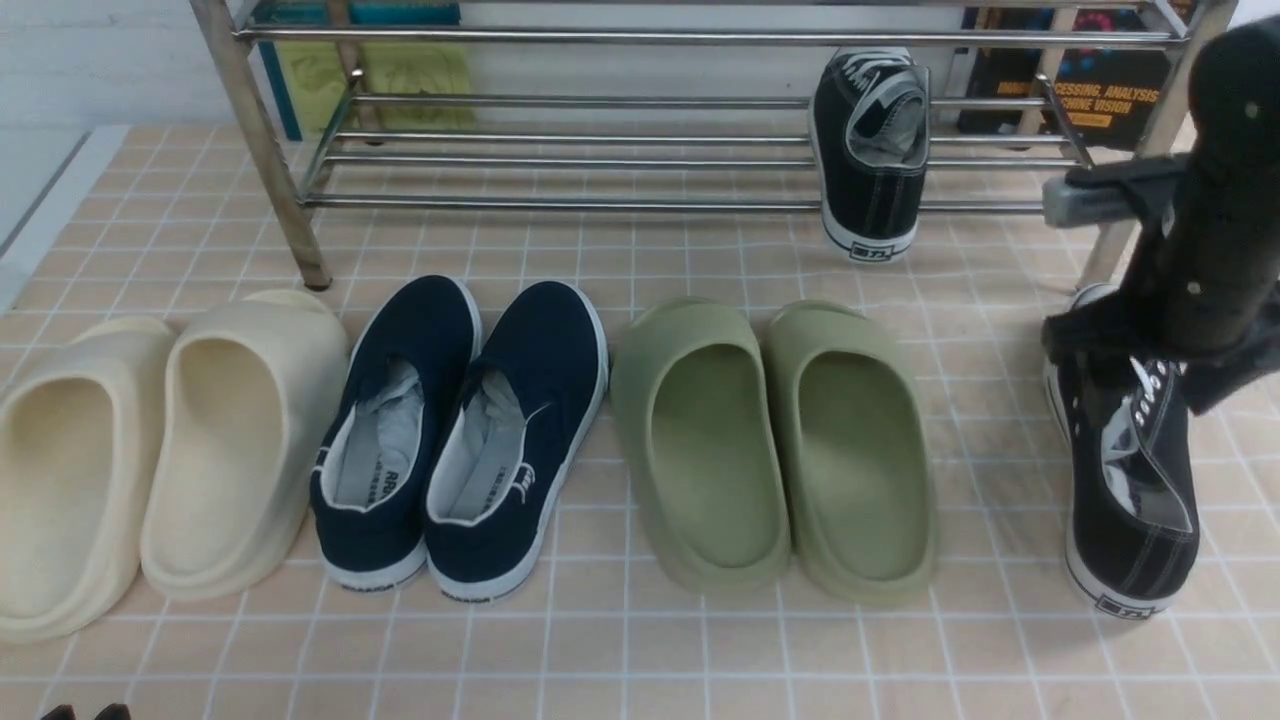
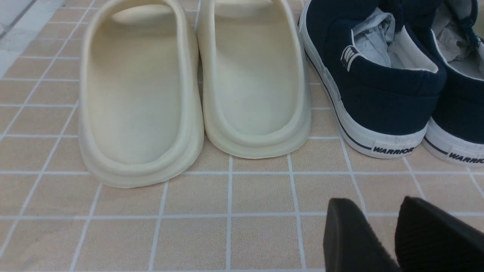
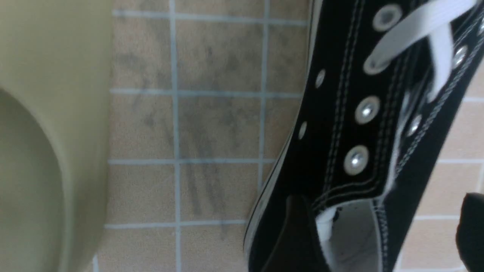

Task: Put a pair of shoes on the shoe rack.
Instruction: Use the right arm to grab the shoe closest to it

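Observation:
One black sneaker (image 1: pixel 870 150) with white laces stands on the lower bars of the steel shoe rack (image 1: pixel 600 160), toward its right end, heel toward me. The other black sneaker (image 1: pixel 1130 500) (image 3: pixel 351 124) sits on the tiled floor at the far right. My right arm (image 1: pixel 1210 200) hangs over its laced front. In the right wrist view my right gripper (image 3: pixel 383 226) is open wide. One finger (image 3: pixel 298 230) lies at the sneaker's side and the other (image 3: pixel 470 226) is over bare tile, apart from the sneaker. My left gripper (image 2: pixel 376 206) (image 1: pixel 85 712) is low at the near left, jaws slightly apart and empty.
On the floor in a row stand cream clogs (image 1: pixel 160 450) (image 2: pixel 189 87), navy slip-ons (image 1: pixel 460 430) (image 2: pixel 378 87) and olive-green clogs (image 1: pixel 780 440) (image 3: pixel 41 132). Books (image 1: pixel 1090 90) lean behind the rack. The rack's right post (image 1: pixel 1110 250) stands close to my right arm.

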Robot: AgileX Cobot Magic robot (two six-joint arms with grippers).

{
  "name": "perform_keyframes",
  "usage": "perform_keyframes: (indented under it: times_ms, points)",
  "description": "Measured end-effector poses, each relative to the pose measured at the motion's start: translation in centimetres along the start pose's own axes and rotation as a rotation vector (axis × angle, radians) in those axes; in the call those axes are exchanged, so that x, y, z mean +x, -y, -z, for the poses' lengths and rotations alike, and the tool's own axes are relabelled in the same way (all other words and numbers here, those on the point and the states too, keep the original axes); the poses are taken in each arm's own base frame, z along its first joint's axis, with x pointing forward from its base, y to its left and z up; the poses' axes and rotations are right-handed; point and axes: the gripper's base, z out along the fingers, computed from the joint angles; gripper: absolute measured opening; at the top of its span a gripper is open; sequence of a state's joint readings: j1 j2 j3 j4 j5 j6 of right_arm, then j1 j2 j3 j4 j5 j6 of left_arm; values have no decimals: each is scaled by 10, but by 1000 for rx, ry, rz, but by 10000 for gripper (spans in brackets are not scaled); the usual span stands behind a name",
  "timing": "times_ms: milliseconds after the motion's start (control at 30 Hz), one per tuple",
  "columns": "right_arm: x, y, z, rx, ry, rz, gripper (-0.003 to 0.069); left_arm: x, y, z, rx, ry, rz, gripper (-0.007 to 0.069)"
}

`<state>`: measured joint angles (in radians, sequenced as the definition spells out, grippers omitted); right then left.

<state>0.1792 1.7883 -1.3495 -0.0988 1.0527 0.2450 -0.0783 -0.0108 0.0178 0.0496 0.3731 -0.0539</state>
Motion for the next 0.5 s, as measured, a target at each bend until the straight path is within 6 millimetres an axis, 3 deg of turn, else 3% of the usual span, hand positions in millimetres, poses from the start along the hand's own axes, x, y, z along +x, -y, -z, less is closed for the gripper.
perform_keyframes:
  times_ms: [100,200,367,500]
  points:
    - [13,0,-27,-7,5,-39,522,0,0,0,0,0,0,241]
    - [18,-1,-43,-16,26,-53,451,0,0,0,0,0,0,241]
    - [19,-2,-46,-23,45,-59,178,0,0,0,0,0,0,241]
    - [20,-5,-41,-38,52,-53,95,0,0,0,0,0,0,241]
